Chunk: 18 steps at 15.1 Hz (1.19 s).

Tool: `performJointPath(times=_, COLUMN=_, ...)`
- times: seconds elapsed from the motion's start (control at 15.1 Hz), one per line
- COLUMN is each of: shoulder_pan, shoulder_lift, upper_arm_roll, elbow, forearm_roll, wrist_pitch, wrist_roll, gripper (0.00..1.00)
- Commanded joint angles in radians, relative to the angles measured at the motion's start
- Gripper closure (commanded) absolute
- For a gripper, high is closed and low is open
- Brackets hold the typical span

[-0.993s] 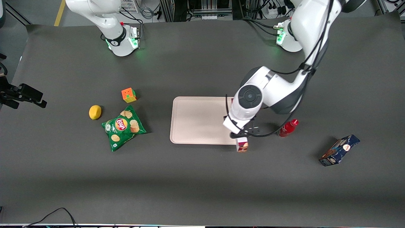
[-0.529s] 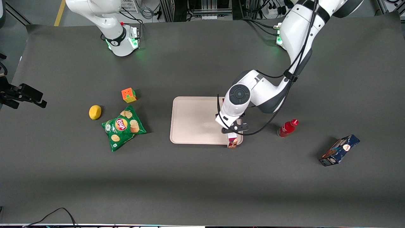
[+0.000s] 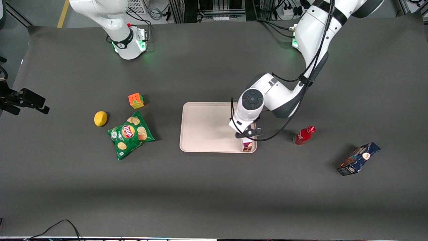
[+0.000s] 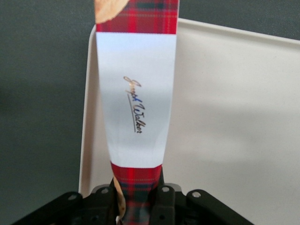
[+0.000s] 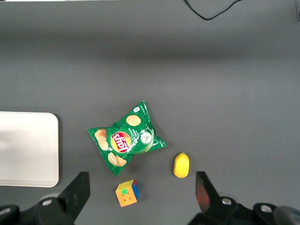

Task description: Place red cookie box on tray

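The red cookie box [image 3: 247,146] [image 4: 136,98], tartan red with a white face, is held in my left gripper [image 3: 248,135] [image 4: 138,199], whose fingers are shut about its middle. Box and gripper are over the pale pink-beige tray [image 3: 207,127] [image 4: 234,117], along the tray's short rim at the working arm's end, with one end of the box at the tray corner nearest the front camera. The wrist hides most of the box in the front view. Whether the box touches the tray I cannot tell.
A red bottle [image 3: 304,135] lies just off the tray toward the working arm's end, a dark blue snack box [image 3: 358,158] farther that way. Toward the parked arm's end lie a green chips bag [image 3: 130,135], a lemon [image 3: 100,118] and a colour cube [image 3: 136,100].
The gripper carried the box from just off the tray's near corner inward over the tray, toward the parked arm's end and away from the front camera; it looks lower now.
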Motion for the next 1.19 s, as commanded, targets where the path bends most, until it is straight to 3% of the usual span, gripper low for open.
performJointPath(times=0.0, shoulder_pan=-0.004, shoulder_lift=-0.026, upper_arm_roll=0.006, elbow=-0.036, forearm_roll=0.016, wrist_pitch=0.01, wrist_roll=-0.024, gripper=0.48)
performJointPath(times=0.26, shoulder_pan=-0.004, shoulder_lift=-0.026, upper_arm_roll=0.007, elbow=-0.033, forearm_roll=0.015, wrist_pitch=0.018, wrist_roll=-0.024, gripper=0.0)
performJointPath(times=0.6, shoulder_pan=0.013, shoulder_lift=-0.055, upper_arm_roll=0.01, elbow=0.048, forearm_roll=0.01, wrist_pitch=-0.075, wrist_roll=-0.007, gripper=0.0)
performJointPath(times=0.79, shoulder_pan=0.071, shoulder_lift=-0.102, upper_arm_roll=0.009, elbow=0.13, forearm_roll=-0.001, wrist_pitch=-0.184, wrist_roll=0.118, gripper=0.0)
performJointPath(times=1.12, shoulder_pan=0.182, shoulder_lift=-0.246, upper_arm_roll=0.038, elbow=0.138, forearm_roll=-0.022, wrist_pitch=-0.2, wrist_roll=0.296, gripper=0.0)
